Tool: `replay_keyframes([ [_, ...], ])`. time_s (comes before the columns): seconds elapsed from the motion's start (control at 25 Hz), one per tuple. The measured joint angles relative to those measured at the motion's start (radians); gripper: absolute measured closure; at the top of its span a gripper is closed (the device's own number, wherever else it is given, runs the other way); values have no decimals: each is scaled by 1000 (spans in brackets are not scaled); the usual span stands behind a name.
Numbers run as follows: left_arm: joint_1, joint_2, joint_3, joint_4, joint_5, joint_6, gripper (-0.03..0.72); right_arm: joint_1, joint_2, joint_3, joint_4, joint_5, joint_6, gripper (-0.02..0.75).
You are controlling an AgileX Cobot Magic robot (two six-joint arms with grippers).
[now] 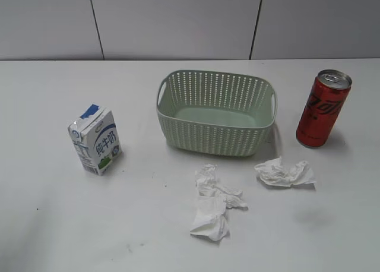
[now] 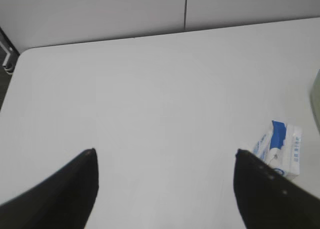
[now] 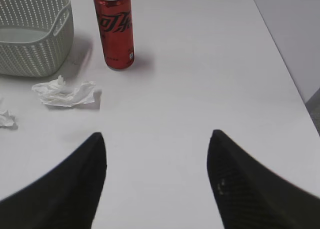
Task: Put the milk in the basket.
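Basket (image 1: 217, 113): I see it mid-table, empty.
Milk (image 1: 95, 139): upright, well left of the basket.
Left gripper (image 2: 165, 159): jaws apart, holding nothing; I'd swing right, straddle the carton's narrow sides squarely.
Right gripper (image 3: 156, 144): apart, idle.

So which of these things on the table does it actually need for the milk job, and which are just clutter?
Needed:
milk carton
green basket

Just lying about:
red can
crumpled tissue near the can
crumpled tissue in front of the basket
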Motion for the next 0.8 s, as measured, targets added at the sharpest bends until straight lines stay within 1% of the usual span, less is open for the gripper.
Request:
replay_keyframes([
  [0.04,0,41,-30,-20,12,30,52,0,0,0,0,0,0,241],
  [0.16,-13,155,-123,-58,41,64,52,0,0,0,0,0,0,241],
  [0.28,-85,259,-195,-55,42,72,52,0,0,0,0,0,0,241],
  [0.4,-195,372,-250,-21,42,75,54,0,0,0,0,0,0,241],
  [0.56,-297,513,-301,-4,48,75,56,0,0,0,0,0,0,241],
  [0.68,-338,617,-341,-2,77,77,57,0,0,0,0,0,0,241],
  [0.8,-363,717,-391,0,134,77,57,0,0,0,0,0,0,241],
])
